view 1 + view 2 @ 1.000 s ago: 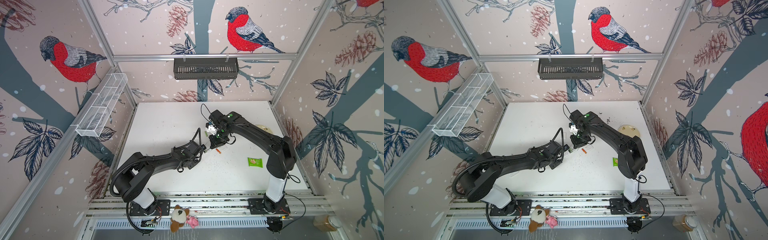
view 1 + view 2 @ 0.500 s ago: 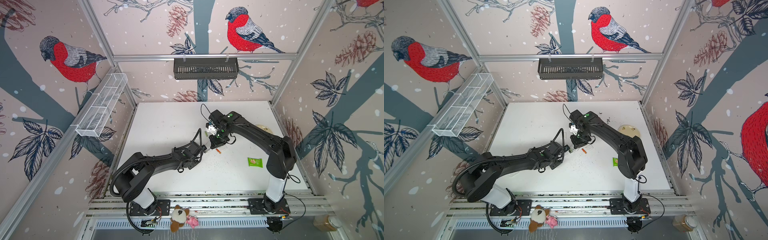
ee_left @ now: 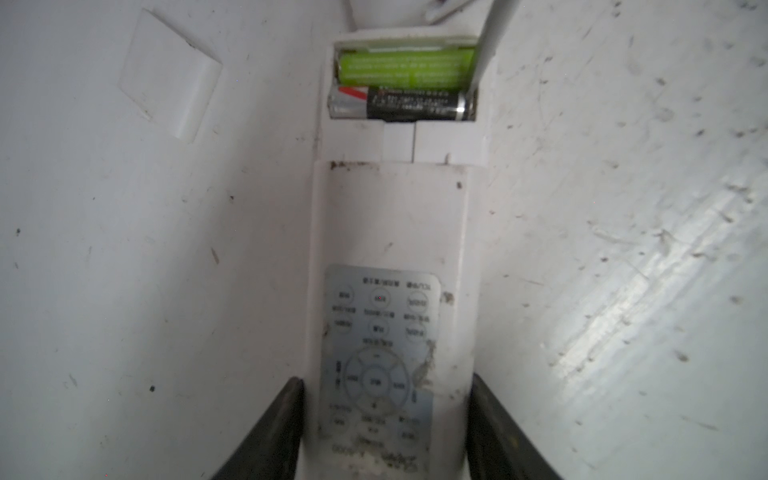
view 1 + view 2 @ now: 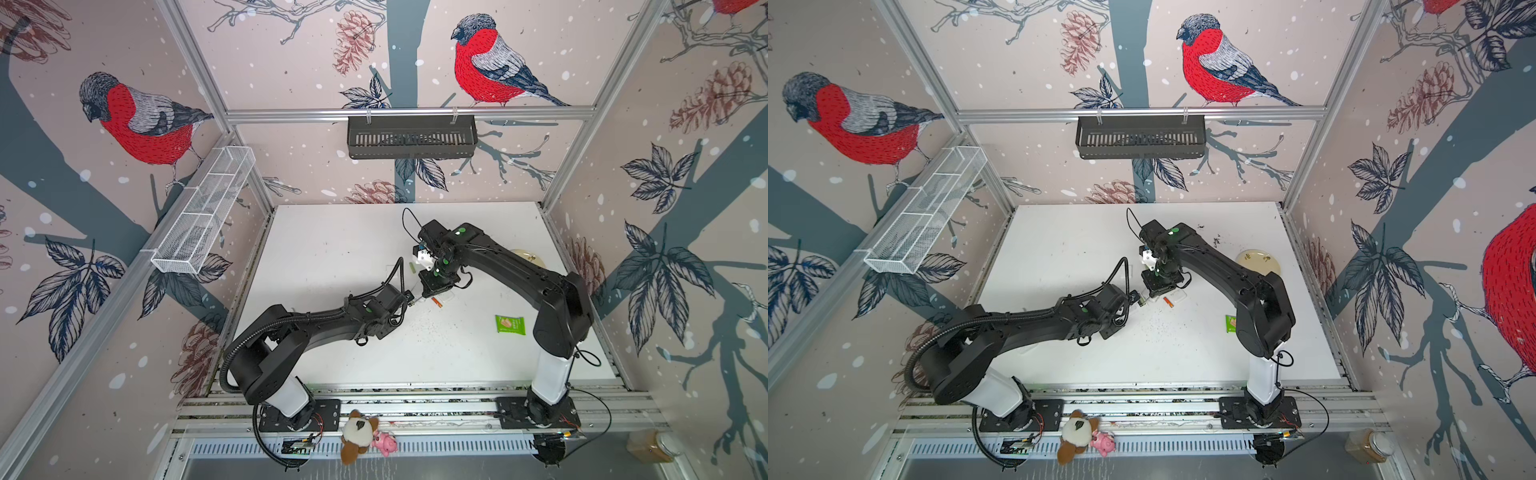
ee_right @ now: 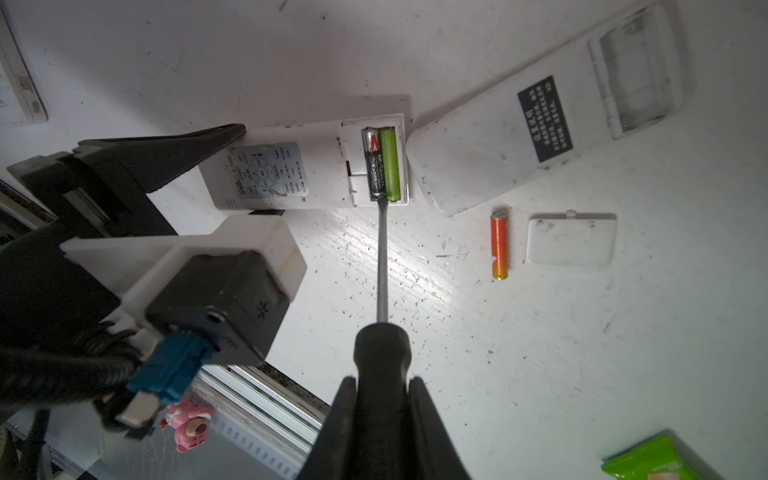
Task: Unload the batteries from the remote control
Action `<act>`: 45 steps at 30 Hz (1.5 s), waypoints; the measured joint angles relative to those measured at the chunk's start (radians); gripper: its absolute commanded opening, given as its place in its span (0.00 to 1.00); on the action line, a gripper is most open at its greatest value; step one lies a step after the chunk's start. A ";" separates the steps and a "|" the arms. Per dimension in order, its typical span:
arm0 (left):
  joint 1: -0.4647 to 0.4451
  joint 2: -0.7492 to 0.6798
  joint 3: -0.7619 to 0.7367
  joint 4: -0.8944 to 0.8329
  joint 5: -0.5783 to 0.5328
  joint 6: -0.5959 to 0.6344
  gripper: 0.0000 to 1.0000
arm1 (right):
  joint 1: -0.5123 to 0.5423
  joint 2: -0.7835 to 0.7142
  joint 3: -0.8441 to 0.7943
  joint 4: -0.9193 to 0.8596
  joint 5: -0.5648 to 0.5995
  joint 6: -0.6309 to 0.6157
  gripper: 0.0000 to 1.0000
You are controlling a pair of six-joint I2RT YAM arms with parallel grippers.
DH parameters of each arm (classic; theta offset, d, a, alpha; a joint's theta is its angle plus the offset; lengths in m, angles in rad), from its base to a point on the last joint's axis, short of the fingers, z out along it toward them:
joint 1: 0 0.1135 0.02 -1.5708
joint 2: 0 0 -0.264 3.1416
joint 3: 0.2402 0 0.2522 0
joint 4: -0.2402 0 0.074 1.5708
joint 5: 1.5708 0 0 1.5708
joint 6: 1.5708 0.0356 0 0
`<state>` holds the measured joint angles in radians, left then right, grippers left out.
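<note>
green battery [image 5: 390, 164], black battery [image 5: 375, 166] in remote [image 5: 324, 166]; orange battery [image 5: 499, 243] loose outside.

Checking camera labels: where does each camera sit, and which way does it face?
Top views: high overhead, looking down on the table; left arm and right arm whole.
Left wrist: on the left arm, looking along the left gripper down the remote it clamps; both fingers show.
Right wrist: on the right arm, looking past the right gripper along its screwdriver; fingers show.
Shared: both wrist views show the green battery and black battery in the remote.
</note>
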<state>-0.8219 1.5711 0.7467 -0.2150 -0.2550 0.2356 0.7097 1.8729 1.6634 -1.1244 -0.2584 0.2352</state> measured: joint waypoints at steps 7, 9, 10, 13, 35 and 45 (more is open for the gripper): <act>-0.004 0.008 0.008 -0.006 -0.006 0.000 0.14 | 0.007 0.000 -0.016 0.007 -0.001 0.000 0.00; -0.005 0.012 0.012 -0.010 -0.006 0.000 0.13 | 0.007 -0.002 -0.022 0.010 -0.001 0.000 0.00; -0.005 0.013 0.014 -0.011 -0.006 0.000 0.13 | 0.007 -0.004 -0.027 0.013 -0.001 0.000 0.00; -0.005 0.015 0.017 -0.012 -0.003 0.000 0.12 | 0.007 -0.018 -0.051 0.031 -0.004 0.000 0.01; 0.042 0.015 0.050 0.027 0.202 -0.005 0.08 | -0.014 -0.343 -0.622 0.579 -0.107 0.076 0.01; 0.108 -0.090 -0.014 -0.043 0.240 -0.029 0.54 | -0.032 -0.326 -0.599 0.560 -0.130 0.078 0.00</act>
<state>-0.7136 1.4807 0.7322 -0.2577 -0.0151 0.2062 0.6781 1.5471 1.0641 -0.5640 -0.3885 0.3134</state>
